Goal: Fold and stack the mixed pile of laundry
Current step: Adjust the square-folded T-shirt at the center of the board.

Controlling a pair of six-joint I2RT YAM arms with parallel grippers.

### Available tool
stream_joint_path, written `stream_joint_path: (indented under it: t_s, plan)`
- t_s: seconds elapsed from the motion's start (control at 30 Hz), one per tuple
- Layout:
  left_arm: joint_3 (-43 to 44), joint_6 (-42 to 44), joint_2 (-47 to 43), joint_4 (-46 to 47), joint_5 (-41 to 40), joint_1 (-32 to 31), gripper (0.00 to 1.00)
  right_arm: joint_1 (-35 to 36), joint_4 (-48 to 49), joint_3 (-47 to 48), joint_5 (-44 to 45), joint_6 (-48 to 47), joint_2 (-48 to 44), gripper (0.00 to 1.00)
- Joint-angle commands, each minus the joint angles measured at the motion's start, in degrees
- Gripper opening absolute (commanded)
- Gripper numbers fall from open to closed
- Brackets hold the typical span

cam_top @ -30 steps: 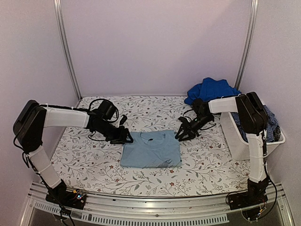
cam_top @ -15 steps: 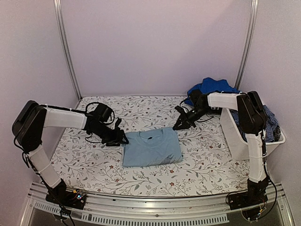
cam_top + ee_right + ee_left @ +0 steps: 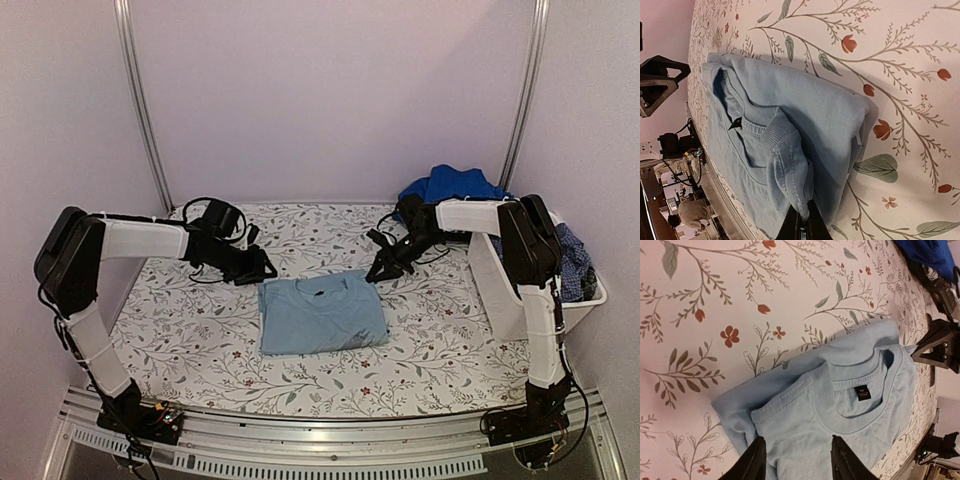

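My left end effector (image 3: pixel 257 270) hangs low at the shirt's (image 3: pixel 322 314) far-left corner, just off its edge in the top view. In my left wrist view its fingers (image 3: pixel 754 462) stand apart, with the shirt's folded corner and collar showing between them, and they grip nothing. The shirt is pale blue and lies folded into a rough square in the middle of the tabletop (image 3: pixel 200 330), collar and label facing up and toward the far side. My right end effector (image 3: pixel 378 270) is at the shirt's far-right corner. Its fingers are drawn together on a raised fold of the shirt's cloth, which bunches up to the tips in my right wrist view. Beyond that corner and further right, a blue garment (image 3: pixel 452 187) lies heaped at the back. Right of the shirt, well apart from it, a white tub (image 3: pixel 520 305) holds a dark check cloth (image 3: pixel 578 268).
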Motion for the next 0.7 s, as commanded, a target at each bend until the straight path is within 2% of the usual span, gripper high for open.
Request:
stream_joint_path:
  t_s: [0.0, 0.13, 0.33, 0.57, 0.67]
  plan:
    - [4.6, 1.2, 3.9, -0.2, -3.1, 0.7, 0.44, 0.2, -0.1, 0.3, 1.3, -0.8, 1.2, 0.04]
    - [7.8, 1.8, 7.2, -3.0, -4.4, 0.8, 0.45, 0.1, -0.2, 0.3, 1.3, -0.9, 1.1, 0.03]
    - [7.3, 2.5, 8.4, -3.3, -3.1, 0.7, 0.47, 0.1, -0.1, 0.8, 1.2, -0.8, 0.8, 0.04]
    - [7.5, 3.9, 9.5, -2.1, -0.1, 0.4, 0.37, 0.2, 0.1, 0.9, 1.2, -0.7, 0.7, 0.03]
    - [8.2, 3.8, 10.8, -2.8, 0.4, 0.5, 0.37, 0.1, 0.0, 1.0, 1.2, -0.7, 0.7, 0.04]
